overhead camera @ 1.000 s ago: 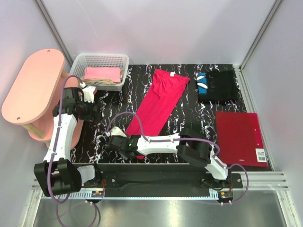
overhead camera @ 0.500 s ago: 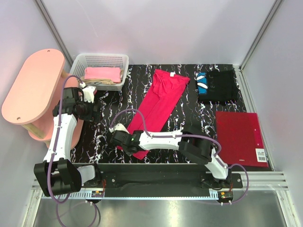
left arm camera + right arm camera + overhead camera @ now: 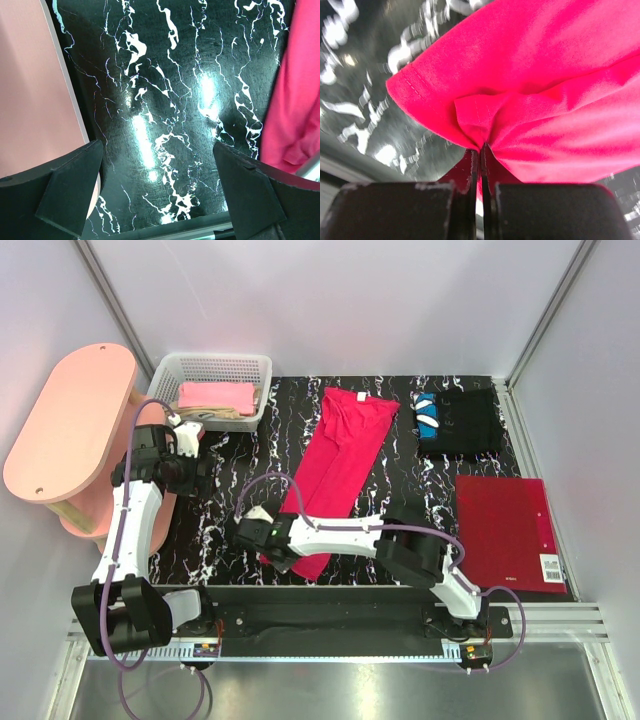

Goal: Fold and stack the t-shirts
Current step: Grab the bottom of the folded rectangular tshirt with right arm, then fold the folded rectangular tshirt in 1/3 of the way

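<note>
A crimson-red t-shirt [image 3: 340, 455], folded lengthwise, lies slantwise on the black marbled table [image 3: 230, 490], its white neck tag at the far end. My right gripper [image 3: 283, 543] is at the middle of its near hem, and in the right wrist view the gripper [image 3: 481, 149] is shut on a pinched fold of the red hem [image 3: 475, 112]. My left gripper [image 3: 196, 472] hovers open over bare table at the left, and nothing lies between its fingers [image 3: 75, 180]. A folded black t-shirt [image 3: 465, 423] with a blue-white patch lies at the back right. Pink [image 3: 215, 395] and beige [image 3: 228, 416] t-shirts sit in a basket.
The white mesh basket [image 3: 215, 364] stands at the back left. A pink oval shelf [image 3: 70, 420] rises beside the left arm, and its edge [image 3: 30, 100] shows in the left wrist view. A stiff dark-red rectangle [image 3: 505, 530] with a barcode label lies at the right.
My right gripper has gone from open to shut on the middle of the red t-shirt's near hem, and it has shifted slightly to the right. The left arm has not moved.
</note>
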`<state>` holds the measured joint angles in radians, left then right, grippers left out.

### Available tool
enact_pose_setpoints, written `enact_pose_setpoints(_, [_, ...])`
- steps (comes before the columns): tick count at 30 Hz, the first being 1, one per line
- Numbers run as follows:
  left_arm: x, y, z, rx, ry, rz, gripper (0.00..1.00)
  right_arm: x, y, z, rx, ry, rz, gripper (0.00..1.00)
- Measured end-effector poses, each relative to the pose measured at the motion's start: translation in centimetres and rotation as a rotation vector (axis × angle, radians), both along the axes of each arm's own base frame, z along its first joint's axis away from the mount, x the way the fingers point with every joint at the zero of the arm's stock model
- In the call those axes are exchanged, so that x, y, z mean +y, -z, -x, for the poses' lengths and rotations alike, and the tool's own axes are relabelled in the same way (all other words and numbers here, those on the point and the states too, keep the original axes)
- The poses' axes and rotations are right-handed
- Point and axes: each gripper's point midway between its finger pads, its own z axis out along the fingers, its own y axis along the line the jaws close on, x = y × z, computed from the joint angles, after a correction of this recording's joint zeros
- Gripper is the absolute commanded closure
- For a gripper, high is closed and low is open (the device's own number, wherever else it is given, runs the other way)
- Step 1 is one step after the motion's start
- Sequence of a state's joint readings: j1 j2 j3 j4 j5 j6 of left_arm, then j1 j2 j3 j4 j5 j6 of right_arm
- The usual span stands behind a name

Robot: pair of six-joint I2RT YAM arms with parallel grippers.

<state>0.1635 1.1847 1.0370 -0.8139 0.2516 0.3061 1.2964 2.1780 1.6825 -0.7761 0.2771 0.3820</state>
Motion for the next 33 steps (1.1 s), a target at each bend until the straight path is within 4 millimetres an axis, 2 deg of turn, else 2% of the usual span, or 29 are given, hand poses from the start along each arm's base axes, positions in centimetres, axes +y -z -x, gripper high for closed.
enact_pose_setpoints(4, [0.0, -0.1, 0.0, -0.004, 0.0, -0.001, 0.01, -0.8, -0.8, 2.7, 0.02, -0.064, 0.074, 1.0])
enact_pose_setpoints(10, [0.0, -0.4, 0.1, -0.013, 0.0, -0.002, 0.01, 2.2, -3.7, 9.0, 0.066, -0.199, 0.015, 1.0])
enact_pose_setpoints(13, [0.0, -0.5, 0.1, -0.018, 0.0, -0.003, 0.01, 2.5, -5.1, 10.8, 0.096, -0.217, -0.021, 1.0])
enact_pose_setpoints(15, [0.0, -0.5, 0.1, -0.018, 0.0, -0.003, 0.01, 2.5, -6.3, 10.9, 0.103, -0.208, -0.045, 1.0])
enact_pose_setpoints(19, [-0.1, -0.5, 0.1, -0.019, 0.002, 0.001, 0.01, 1.8, -9.0, 9.4, 0.093, -0.167, -0.103, 1.0])
enact_pose_setpoints(22, [-0.2, -0.5, 0.1, -0.019, 0.004, 0.004, 0.01, 0.2, -10.5, 6.5, 0.082, -0.102, -0.133, 1.0])
enact_pose_setpoints(24, [-0.2, -0.5, 0.1, -0.019, 0.004, 0.005, 0.01, -1.0, -11.2, 3.8, 0.07, -0.047, -0.15, 1.0])
enact_pose_setpoints(29, [-0.2, -0.5, 0.1, -0.018, 0.004, 0.004, 0.01, -3.8, -11.5, -2.5, 0.03, 0.051, -0.141, 1.0])
enact_pose_setpoints(33, [-0.2, -0.5, 0.0, -0.015, 0.004, 0.005, 0.01, -5.2, -11.5, -5.6, 0.004, 0.071, -0.128, 1.0])
